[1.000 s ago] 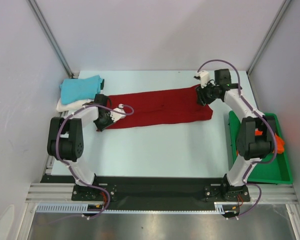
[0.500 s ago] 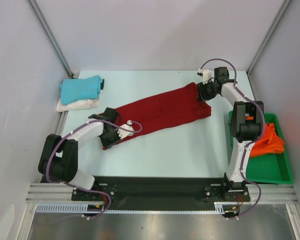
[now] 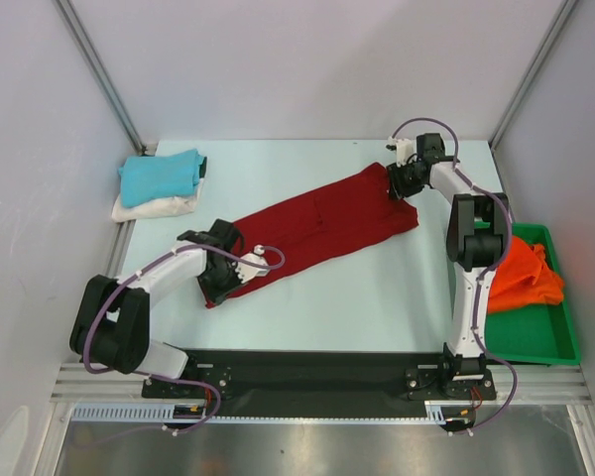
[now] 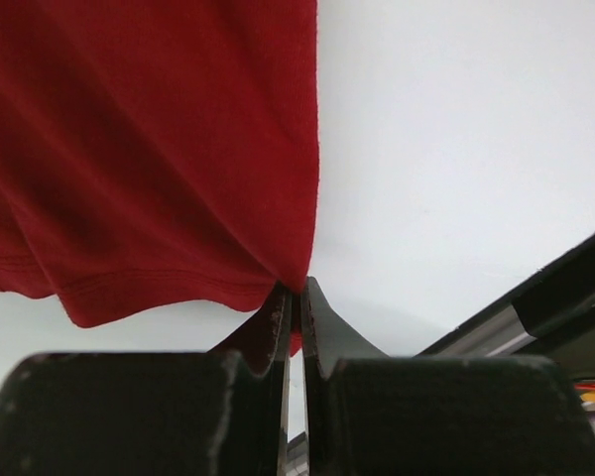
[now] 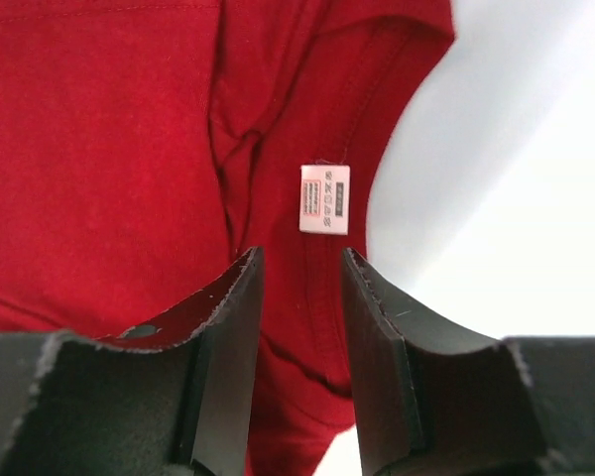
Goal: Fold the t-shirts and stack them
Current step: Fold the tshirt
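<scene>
Top external: left gripper [image 3: 218,283], clamped on the dark red t-shirt [image 3: 317,220] hem, has dragged it nearer. Right gripper [image 3: 397,184] jaws stand apart over the collar.

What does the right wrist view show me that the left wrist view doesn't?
Only the right wrist: a small label at the neckline of the dark red t-shirt, with the right fingers standing apart over it. Only the left wrist: the left fingers pinched shut on the hem, and a dark frame edge. Both: that t-shirt on the pale table.
</scene>
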You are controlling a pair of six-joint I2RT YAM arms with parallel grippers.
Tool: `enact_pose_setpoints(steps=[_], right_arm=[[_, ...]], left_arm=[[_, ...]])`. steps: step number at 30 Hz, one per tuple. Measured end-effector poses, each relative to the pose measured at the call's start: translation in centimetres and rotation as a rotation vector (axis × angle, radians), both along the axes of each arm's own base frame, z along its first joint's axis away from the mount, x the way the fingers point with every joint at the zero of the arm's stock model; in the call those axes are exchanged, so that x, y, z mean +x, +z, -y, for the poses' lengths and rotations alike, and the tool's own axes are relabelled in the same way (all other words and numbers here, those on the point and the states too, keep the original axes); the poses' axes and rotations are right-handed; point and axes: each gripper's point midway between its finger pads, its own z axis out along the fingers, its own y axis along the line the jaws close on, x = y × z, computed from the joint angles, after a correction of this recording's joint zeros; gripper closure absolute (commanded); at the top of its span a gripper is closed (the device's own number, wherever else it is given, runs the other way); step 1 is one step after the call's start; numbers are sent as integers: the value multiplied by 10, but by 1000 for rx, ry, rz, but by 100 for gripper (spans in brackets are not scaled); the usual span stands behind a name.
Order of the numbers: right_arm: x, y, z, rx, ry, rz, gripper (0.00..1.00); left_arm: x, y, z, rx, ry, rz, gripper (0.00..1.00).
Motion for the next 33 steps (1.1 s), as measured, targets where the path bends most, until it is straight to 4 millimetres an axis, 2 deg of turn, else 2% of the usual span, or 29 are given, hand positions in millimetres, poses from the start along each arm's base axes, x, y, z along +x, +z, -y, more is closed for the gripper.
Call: enact_pose_setpoints(steps=[8, 22, 28, 33], right_arm=[[12, -11, -14, 13, -15, -19, 52], [64, -13, -35, 76, -59, 44, 39], [80, -11, -45, 110, -76, 72, 38], [86, -9, -44, 135, -114, 77, 35]], left_arm=[[-13, 2, 14, -19, -32, -34, 93], [-39, 7, 45, -64, -93, -103, 93], [-39, 12, 61, -80, -123, -105, 92], [-40, 12, 70, -83, -143, -118, 93]])
